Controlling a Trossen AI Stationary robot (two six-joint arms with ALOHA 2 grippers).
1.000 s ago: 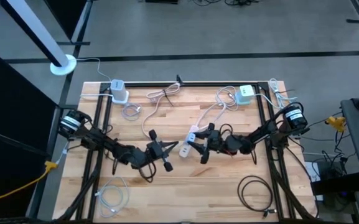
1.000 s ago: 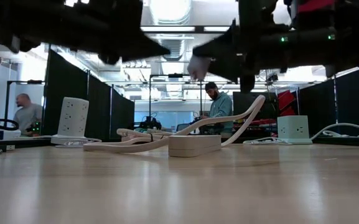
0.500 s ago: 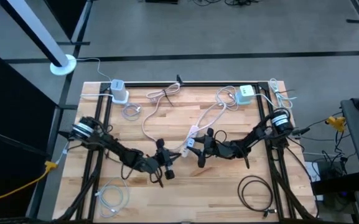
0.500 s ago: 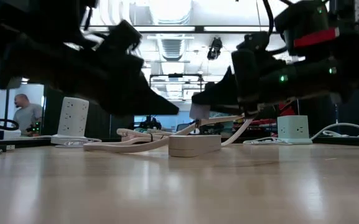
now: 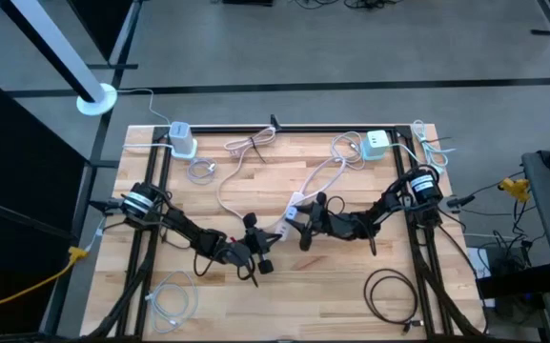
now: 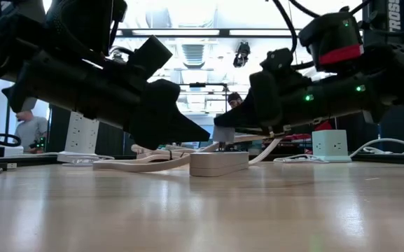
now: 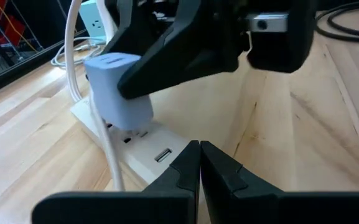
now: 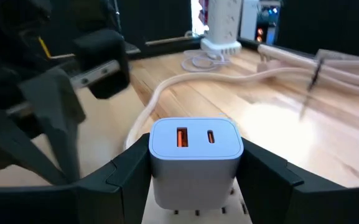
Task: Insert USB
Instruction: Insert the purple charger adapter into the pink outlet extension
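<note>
Right gripper (image 8: pixel 195 180) clamped on a pale grey USB wall charger (image 8: pixel 195 155), one dark finger on each flank, jaws standing fairly wide around its body. The charger face turned toward the wrist camera carries two ports: an orange-tongued rectangular one and a small oval one. Its prongs sit just above, or partly in, a white power strip (image 7: pixel 143 152) directly below the gripper; the left wrist view shows the charger (image 7: pixel 118 87) over the strip, but whether the prongs are fully seated cannot be told.

Left gripper (image 7: pixel 199 163), fingers pressed together and holding nothing visible, points at the strip from just beside it, tips close to a small slot on the strip's upper face. In the high view the left gripper (image 5: pixel 255 250) and right gripper (image 5: pixel 305 221) lie near each other at mid-table, with the strip (image 5: pixel 289 215) partly hidden beneath the arms.

In the low view the dark arm bodies block much of the scene; the strip (image 6: pixel 218 162) shows between them. Two people in the room behind are partly hidden. White lettering at the upper right corner of the low view is cut off but reads "ROSS". No other label is legible.
</note>
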